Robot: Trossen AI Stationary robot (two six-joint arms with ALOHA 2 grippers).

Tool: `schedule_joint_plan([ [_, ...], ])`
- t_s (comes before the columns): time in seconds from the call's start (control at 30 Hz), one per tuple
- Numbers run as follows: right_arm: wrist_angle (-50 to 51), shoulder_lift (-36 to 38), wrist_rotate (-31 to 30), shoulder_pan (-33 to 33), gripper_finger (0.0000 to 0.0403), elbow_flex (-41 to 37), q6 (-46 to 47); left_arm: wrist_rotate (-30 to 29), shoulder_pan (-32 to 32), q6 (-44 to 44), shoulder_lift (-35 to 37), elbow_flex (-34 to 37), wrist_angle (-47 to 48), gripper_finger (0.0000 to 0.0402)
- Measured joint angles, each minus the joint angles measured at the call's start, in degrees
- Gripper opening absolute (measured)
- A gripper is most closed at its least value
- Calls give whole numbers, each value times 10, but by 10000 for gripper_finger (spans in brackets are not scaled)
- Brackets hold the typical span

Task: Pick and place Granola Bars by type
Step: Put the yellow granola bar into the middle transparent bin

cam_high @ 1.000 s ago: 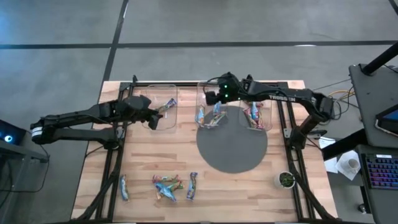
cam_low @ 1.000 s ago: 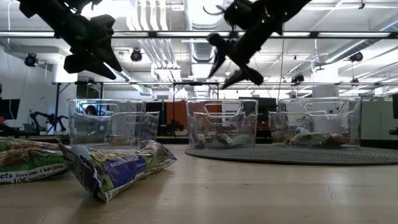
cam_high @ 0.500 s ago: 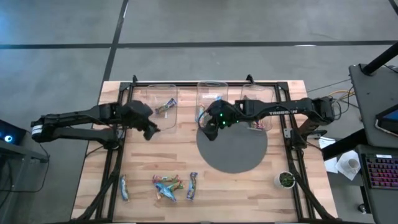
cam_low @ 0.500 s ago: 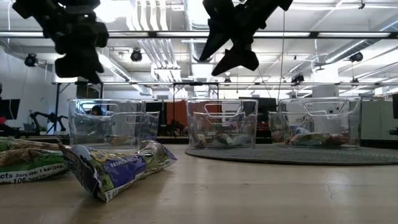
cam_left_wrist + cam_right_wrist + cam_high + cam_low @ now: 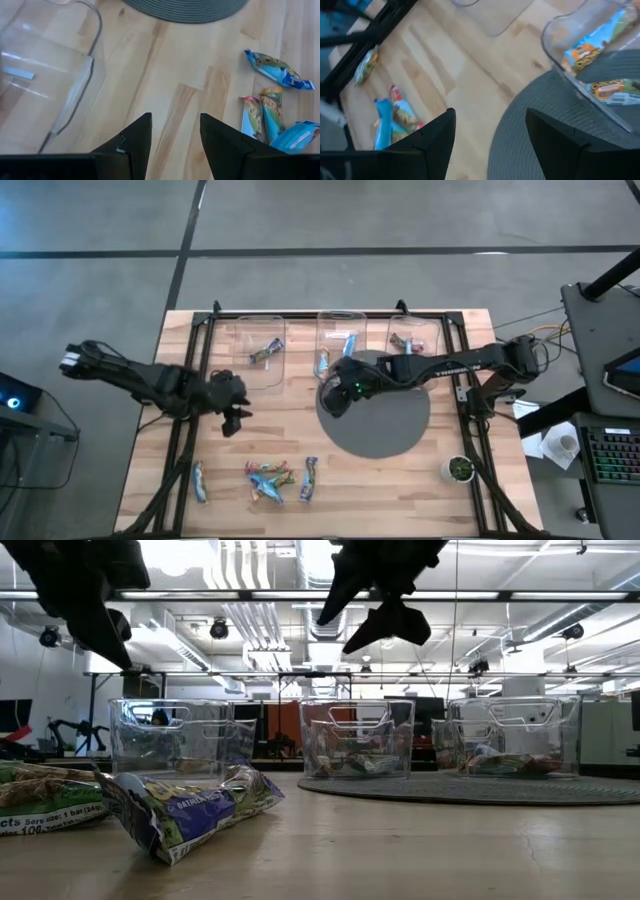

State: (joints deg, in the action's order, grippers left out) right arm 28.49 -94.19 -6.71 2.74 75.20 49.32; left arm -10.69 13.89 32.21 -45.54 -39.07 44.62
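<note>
Several granola bars lie loose near the table's near edge: a green one (image 5: 199, 480), a multicoloured cluster (image 5: 268, 478) and a blue one (image 5: 309, 478). The cluster also shows in the left wrist view (image 5: 267, 117) and the right wrist view (image 5: 395, 117). Other bars lie inside the clear bins: one in the left bin (image 5: 266, 351), some in the middle bin (image 5: 338, 360) and the right bin (image 5: 408, 365). My left gripper (image 5: 232, 408) hangs open above bare wood, nearer than the left bin. My right gripper (image 5: 335, 402) is open over the grey mat's left edge. Both hold nothing.
Three clear bins stand in a row along the far side (image 5: 262, 330) (image 5: 340, 322) (image 5: 412, 328). A round grey mat (image 5: 385, 425) lies under the middle and right bins. A small white pot with a green plant (image 5: 460, 469) sits at the near right. Bare wood (image 5: 270, 425) separates bins and loose bars.
My right gripper has moved from above the middle bin toward the near edge and now hangs over the mat's left edge. My left gripper has drawn back from the left bin toward the near edge, its arm swinging to the left. No bar has moved.
</note>
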Motion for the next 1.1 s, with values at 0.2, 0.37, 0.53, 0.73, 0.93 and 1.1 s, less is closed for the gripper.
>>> schedule_joint_plan([
  [0.2, 0, 0, -54, 31, 231, 0, 76, -15, 28, 24, -1, 0, 3, 149],
  [0.37, 0, 0, -57, 56, 231, 0, 146, -15, 29, 21, -1, 0, 1, 149],
  [0.53, -1, 0, -99, 85, 231, 0, 166, -16, 29, 10, -1, 3, -11, 149],
  [0.73, -1, 0, -142, 91, 231, 0, 178, -14, 29, 63, -2, 36, -78, 149],
  [0.93, -9, 1, -132, 93, 231, 1, 144, -5, 33, 168, -15, 71, -206, 149],
  [1.1, -8, 8, -113, 97, 231, 2, 90, 2, 63, 159, -52, 76, -231, 149],
])
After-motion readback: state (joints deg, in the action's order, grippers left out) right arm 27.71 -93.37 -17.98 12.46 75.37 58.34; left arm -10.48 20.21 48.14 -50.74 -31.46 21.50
